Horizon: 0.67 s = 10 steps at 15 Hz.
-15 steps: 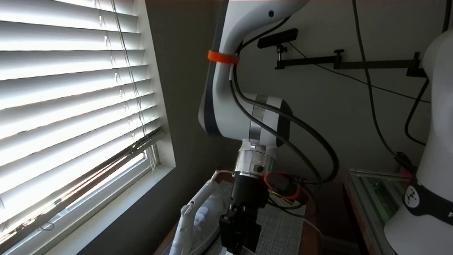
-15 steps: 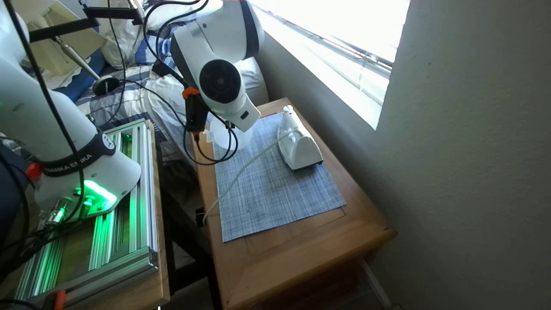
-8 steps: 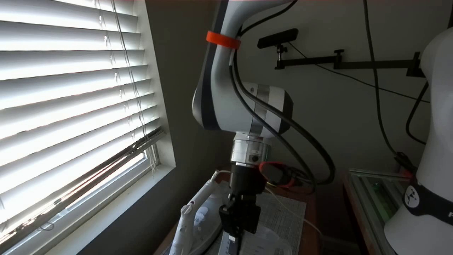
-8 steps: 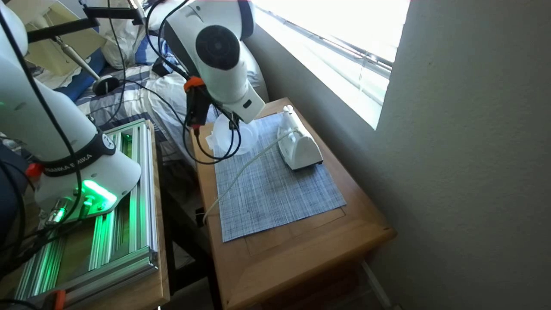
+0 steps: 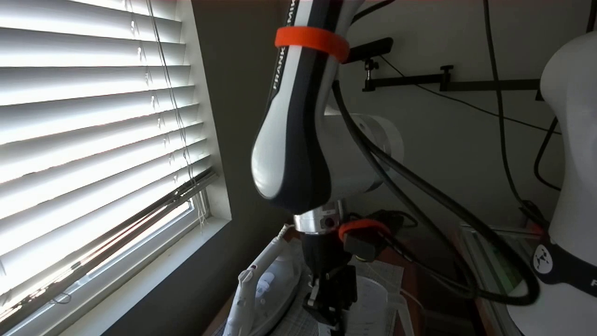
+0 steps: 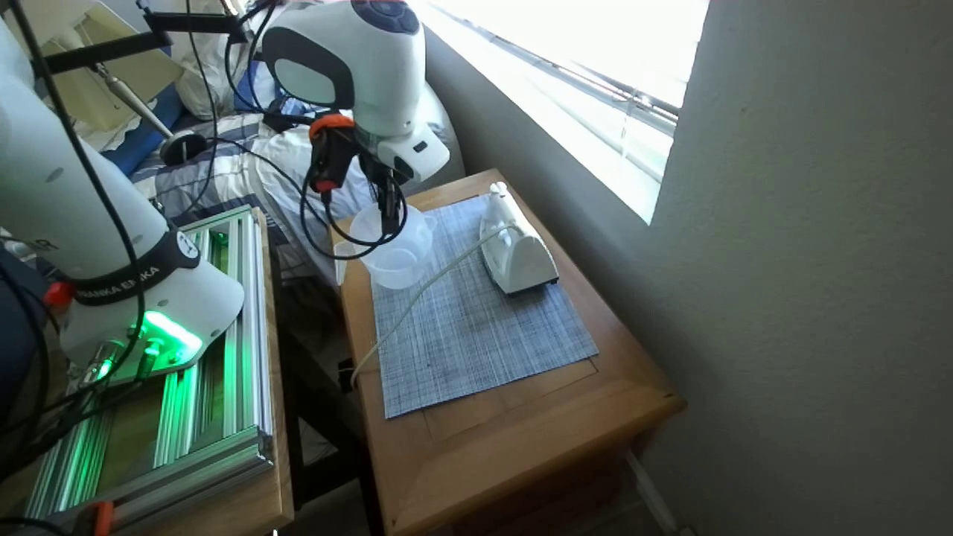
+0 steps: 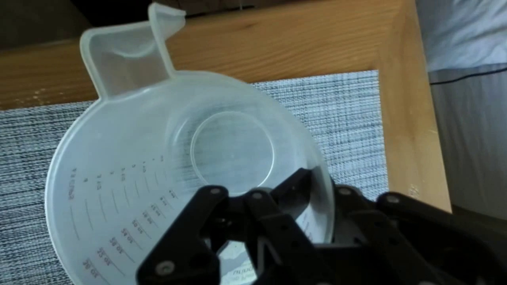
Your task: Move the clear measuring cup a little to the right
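The jaws of the black two-finger gripper stand nearly together, pinching the side wall of the clear round plastic measuring cup; one finger lies inside the rim, its partner outside. Printed scale marks line the cup's inner wall, and a dark weave shows through the circular base. The cup is over the grey woven rectangular placemat, near an edge of the brown wooden table, with its handle projecting over the table's border. A white clothes iron rests on the same mat, apart from the cup. Whether the cup's base touches the mat cannot be determined. In the wrist view the gripper's links cover part of the cup; in an exterior view black cables cross it, and in an exterior view the lower frame edge crops the cup.
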### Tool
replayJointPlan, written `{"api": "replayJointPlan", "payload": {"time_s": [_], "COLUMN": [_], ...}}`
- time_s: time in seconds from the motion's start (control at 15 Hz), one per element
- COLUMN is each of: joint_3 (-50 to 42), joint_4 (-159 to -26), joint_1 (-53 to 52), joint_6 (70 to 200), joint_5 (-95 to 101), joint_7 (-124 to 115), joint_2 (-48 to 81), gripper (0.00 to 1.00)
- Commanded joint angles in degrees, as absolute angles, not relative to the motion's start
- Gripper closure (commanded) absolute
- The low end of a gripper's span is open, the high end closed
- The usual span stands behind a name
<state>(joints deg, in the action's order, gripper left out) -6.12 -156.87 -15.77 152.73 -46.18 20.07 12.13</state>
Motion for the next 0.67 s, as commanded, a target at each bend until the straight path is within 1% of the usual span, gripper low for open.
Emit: {"api": "replayJointPlan", "payload": {"time_s": [0.0,0.07,0.13,0.2,0.27,0.47,0.53,0.6], "joint_3": [-16.4,-19.6,-22.2,-24.3,-26.0,-28.9,-20.4,-19.0], "joint_4": [-156.0,-155.2,-154.2,-153.4,-152.6,-150.1,-149.3,-148.6], "joint_1": [-28.7,-32.1,-34.8,-36.2,-37.4,-39.0,-29.4,-28.3], "joint_6": [151.3,150.1,149.1,147.3,145.8,142.1,141.3,139.9], "joint_5": [-30.5,-26.0,-21.4,-17.0,-12.6,-4.0,1.5,3.4], "joint_7": [4.6,1.0,-3.0,-5.8,-8.8,-14.1,-17.8,-19.4], "joint_2": [13.7,14.0,13.9,13.1,12.3,9.9,8.6,7.7], "gripper": [0.98,0.94,0.68,0.68,0.64,0.43,0.35,0.29]}}
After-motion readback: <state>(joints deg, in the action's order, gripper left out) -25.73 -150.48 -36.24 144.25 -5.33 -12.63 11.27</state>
